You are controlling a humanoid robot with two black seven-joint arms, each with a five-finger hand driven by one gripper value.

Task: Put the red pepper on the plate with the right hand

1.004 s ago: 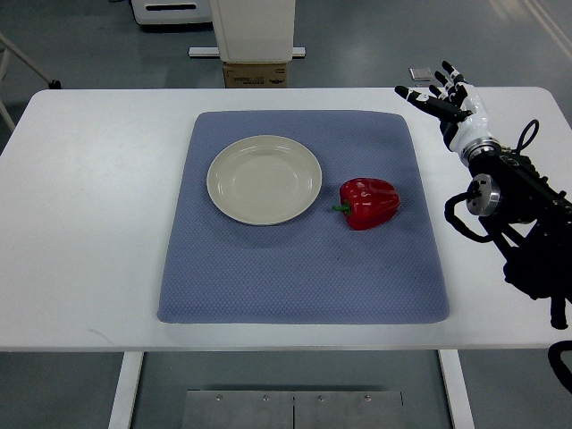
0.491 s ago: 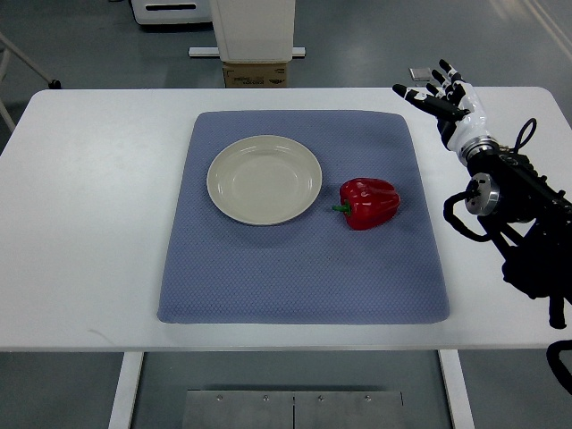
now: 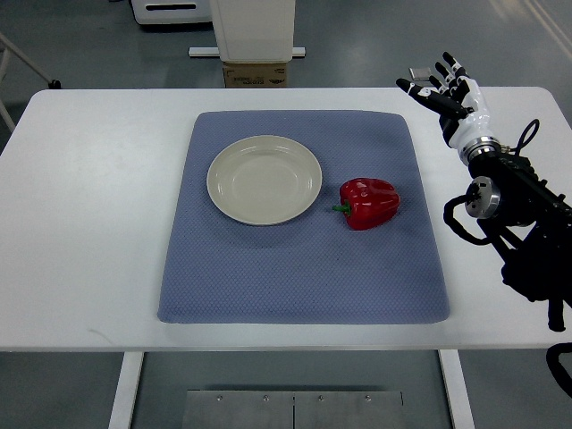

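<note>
1. While the right hand hovers over the counter's far right corner, its black-tipped fingers are spread wide and hold nothing.
2. Its arm, dark and wrapped in looped cables, comes in from the right edge and runs along the counter's right side.
3. On the white counter lies a blue-grey mat that covers most of the middle.
4. The red pepper lies on its side on the mat, right of centre, with its green stem pointing left toward the plate.
5. The cream plate sits on the mat's far left part, just beside the pepper but not touching it, and carries nothing.
6. Between the hand and the pepper there is only bare mat and bare counter; nothing stands in the path.
7. The hand is well apart from the pepper, toward the far edge.
8. Beyond the far edge, a white post stands on the floor with a cardboard box at its foot.
9. A small grey thing lies on the floor behind the far right corner; what it is cannot be told.
</note>
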